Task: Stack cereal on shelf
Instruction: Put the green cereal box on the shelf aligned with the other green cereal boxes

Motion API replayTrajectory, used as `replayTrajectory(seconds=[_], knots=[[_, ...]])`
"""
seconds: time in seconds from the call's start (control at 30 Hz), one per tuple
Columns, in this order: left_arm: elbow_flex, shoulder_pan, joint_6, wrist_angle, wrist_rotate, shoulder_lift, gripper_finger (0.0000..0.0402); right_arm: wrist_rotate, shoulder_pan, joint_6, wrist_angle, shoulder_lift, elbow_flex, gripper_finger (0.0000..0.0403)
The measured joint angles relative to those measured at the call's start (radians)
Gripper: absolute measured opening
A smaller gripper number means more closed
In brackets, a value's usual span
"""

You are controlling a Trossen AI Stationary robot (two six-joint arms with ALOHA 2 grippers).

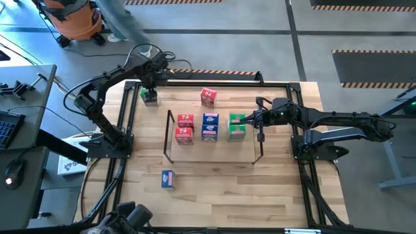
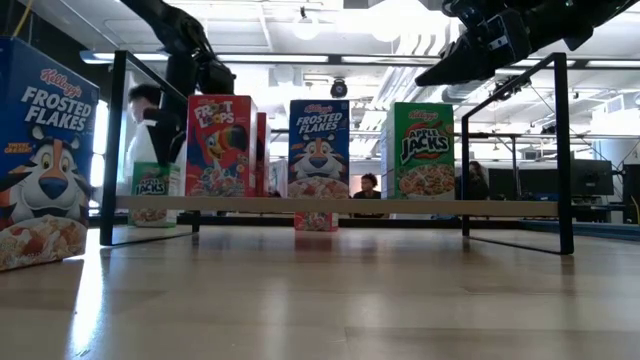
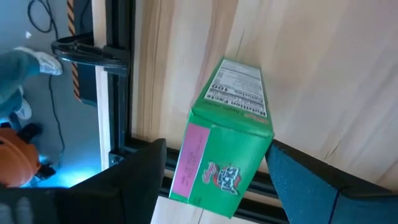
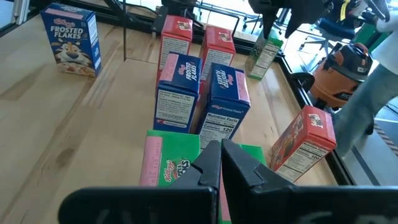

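A black wire shelf (image 1: 168, 140) in the middle of the table holds two red (image 1: 184, 127), two blue (image 1: 209, 126) and two green cereal boxes (image 1: 236, 127), all upright. Another green box (image 3: 230, 149) stands at the far left (image 1: 149, 98). My left gripper (image 3: 217, 186) is open over it, one finger at each long side of its top. My right gripper (image 4: 221, 158) is shut and empty. It hangs above the shelf's right end (image 2: 480, 50), over the green boxes (image 4: 171, 165). My left gripper comes at the green box from above, pointing down. One finger (image 3: 311, 180) lies against the top's far corner (image 3: 268, 138). The other finger (image 3: 137, 180) stands a little off the opposite long edge, with a strip of table showing between. The box's bottom is hidden.
A loose red box (image 1: 208, 97) stands beyond the shelf and a loose blue box (image 1: 168, 179) stands near the front edge, left of centre. A black rail frame (image 1: 127, 110) borders the tabletop. A person and an orange vacuum (image 1: 75, 19) are beyond the far edge.
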Motion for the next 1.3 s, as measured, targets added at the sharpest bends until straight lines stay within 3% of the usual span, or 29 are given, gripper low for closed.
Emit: replayTrajectory(seconds=[0.4, 0.77, 1.0, 1.3], knots=[[0.0, 0.005, -0.022, 0.0, 0.018, 0.051, 0.0262, -0.013, 0.0, 0.007, -0.009, 0.0, 0.0, 0.0], [0.0, 0.005, -0.027, -0.003, 0.025, 0.024, 0.0172, 0.006, 0.0, 0.074, -0.008, 0.0, 0.0, 0.0004], [0.0, -0.006, -0.022, -0.015, 0.019, -0.033, 0.015, 0.05, 0.0, 0.137, -0.008, 0.0, 0.0, 0.0048], [0.016, -0.103, -0.092, -0.146, -0.05, -0.254, 0.0148, 0.076, 0.002, 0.157, 0.021, 0.0, 0.002, 0.0123]])
